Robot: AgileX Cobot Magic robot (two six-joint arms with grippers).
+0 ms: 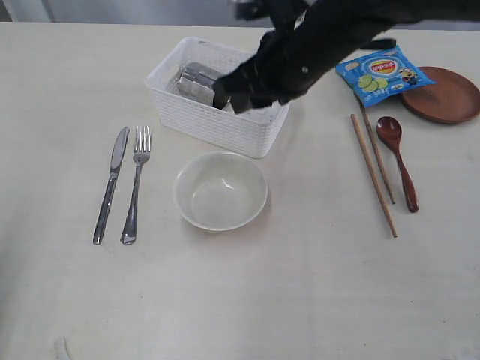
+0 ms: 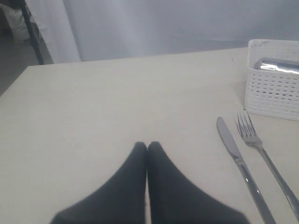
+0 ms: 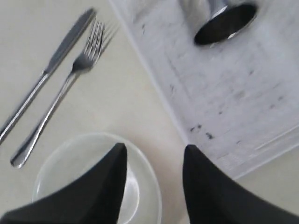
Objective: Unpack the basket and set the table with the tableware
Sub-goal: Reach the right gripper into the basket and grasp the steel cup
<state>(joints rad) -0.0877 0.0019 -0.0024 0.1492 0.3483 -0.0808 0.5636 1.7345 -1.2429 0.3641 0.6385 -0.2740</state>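
The left pincer (image 2: 147,145) hangs high over the bare surface (image 1: 300,285), well apart from the white lattice basket (image 1: 202,120). Its two dark fingers are pressed together at the tips with nothing between them.

The steel knife (image 1: 111,184) lies flat on the surface to the left of the basket and nearer the camera. The steel fork (image 1: 136,184) lies parallel just beside it, on the side closer to the basket, tines pointing toward the far edge. The off-white bowl (image 1: 220,191) stands upright just in front of the basket's near wall, close to it but not touching.

Inside the basket, toward its left end, the steel mug (image 1: 196,82) lies on its side. The right pincer (image 1: 234,101) hovers over the basket's near right part, just beside the mug. In the right wrist view its fingers (image 3: 112,182) stand only part open and hold nothing. The mug's dark mouth sits well beyond the tips, not between them.

Right of the basket and well apart from it, the two wooden chopsticks (image 1: 373,172) lie side by side, slightly splayed. The reddish-brown spoon (image 1: 397,161) lies just past them, farther from the basket. The blue chip bag (image 1: 384,75) sits level with the basket's far side, one end overlapping the round brown plate (image 1: 446,96), which is the thing farthest from the basket.
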